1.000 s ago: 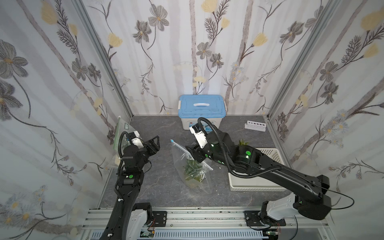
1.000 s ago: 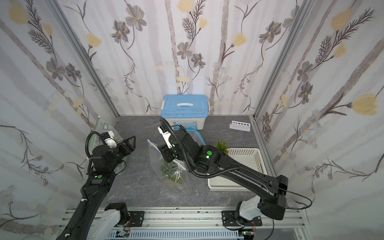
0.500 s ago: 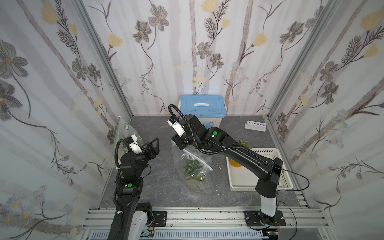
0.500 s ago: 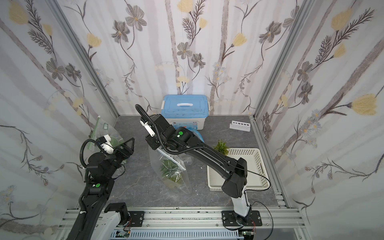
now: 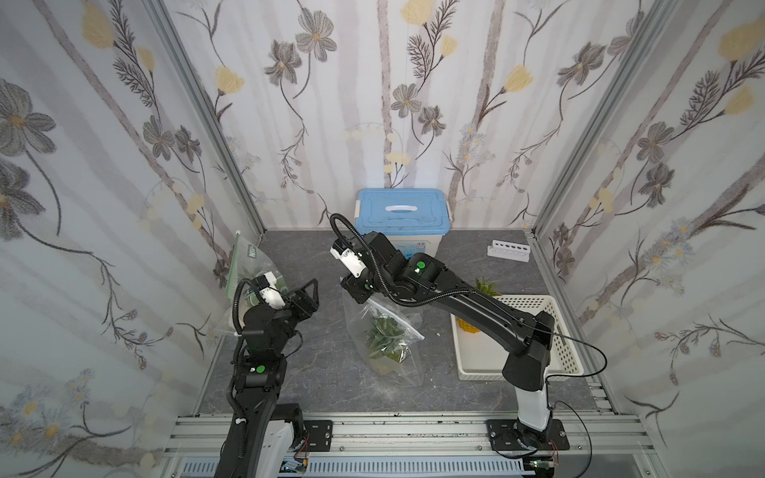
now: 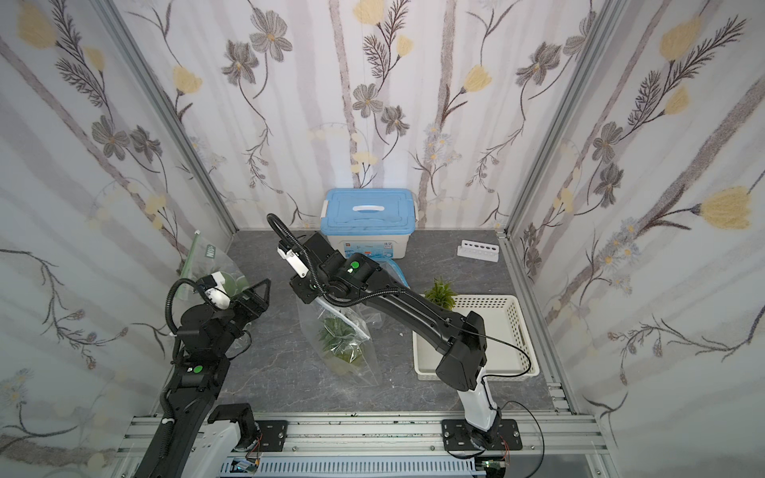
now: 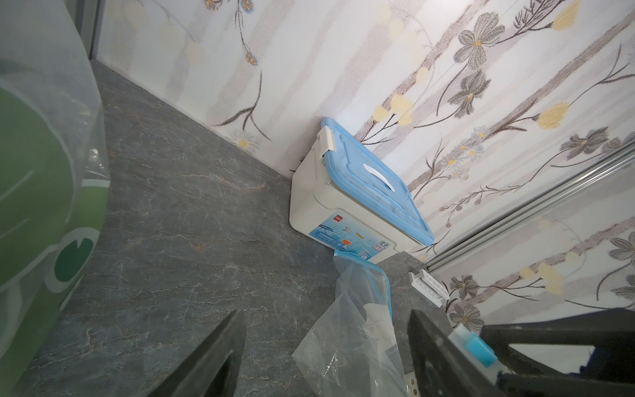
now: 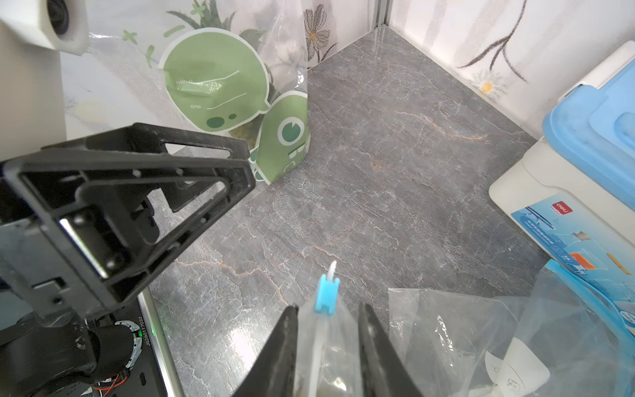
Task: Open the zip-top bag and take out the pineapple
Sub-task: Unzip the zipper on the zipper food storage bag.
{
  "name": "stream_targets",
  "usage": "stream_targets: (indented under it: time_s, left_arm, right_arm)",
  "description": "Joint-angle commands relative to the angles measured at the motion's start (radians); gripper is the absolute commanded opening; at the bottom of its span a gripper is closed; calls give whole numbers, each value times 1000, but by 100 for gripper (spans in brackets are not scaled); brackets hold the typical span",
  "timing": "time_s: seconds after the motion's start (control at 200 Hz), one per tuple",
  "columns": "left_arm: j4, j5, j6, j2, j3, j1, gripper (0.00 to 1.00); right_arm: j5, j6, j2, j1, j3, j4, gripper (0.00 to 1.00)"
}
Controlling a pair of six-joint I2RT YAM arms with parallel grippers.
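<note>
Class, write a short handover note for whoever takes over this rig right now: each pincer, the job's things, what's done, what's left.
Left pincer: open, empty, to the left of the bag.
Right pincer: jaws flank the top edge of the zip-top bag beside its blue slider; whether they clamp it cannot be told.
Pineapple: inside the bag, which stands mid-table.
Done: bag reached.
Left: slide the zip open, take the pineapple out.

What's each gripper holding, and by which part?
The right gripper has its jaws on either side of the zip-top bag's top edge, beside the blue slider. The left gripper is open, holding nothing.
</note>
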Motion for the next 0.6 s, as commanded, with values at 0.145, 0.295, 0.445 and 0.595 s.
stream_targets:
  time_s: [0.145, 0.295, 0.445, 0.595]
  left_arm:
    - [7, -9, 9, -8, -3, 0, 77]
    - [7, -12, 10, -5, -3, 0, 77]
    - [26, -2, 5, 4, -6, 0, 77]
    - [89, 69, 4, 29, -6, 0, 74]
  right_arm:
    - [-27, -3, 35, -8, 37, 28, 23]
    - [-24, 7, 31, -12, 41, 28, 14]
    - [-24, 10, 16, -13, 40, 13, 7]
    - [-38, 7, -20, -11, 10, 4, 1]
